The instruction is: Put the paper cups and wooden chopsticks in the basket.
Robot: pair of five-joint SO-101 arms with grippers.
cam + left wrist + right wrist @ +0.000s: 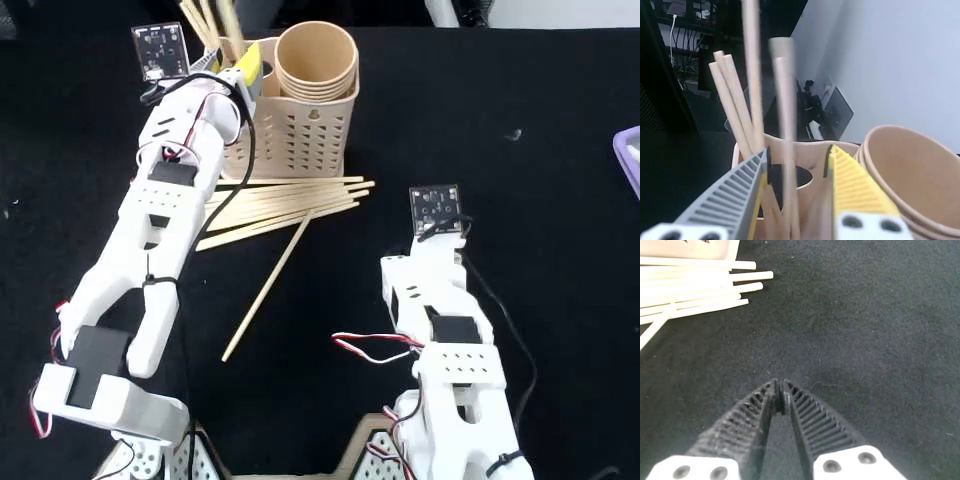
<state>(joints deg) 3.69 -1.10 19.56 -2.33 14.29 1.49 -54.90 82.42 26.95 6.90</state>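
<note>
A beige basket (300, 140) stands at the back of the black table. Its right compartment holds a stack of paper cups (316, 60); several wooden chopsticks (215, 20) stand upright in the left one. My left gripper (240, 75) hovers over that left compartment. It is open (797, 155), and an upright chopstick (785, 125) stands loosely between its jaws, beside the cups (910, 170). A bundle of chopsticks (285, 205) lies in front of the basket, with one single chopstick (268, 288) slanting toward me. My right gripper (780, 390) is shut and empty, low over the bare cloth near the bundle's ends (715, 287).
The right arm (445, 320) rests at the front right of the table. A purple object (630, 160) pokes in at the right edge. Open cloth lies between the basket and that edge.
</note>
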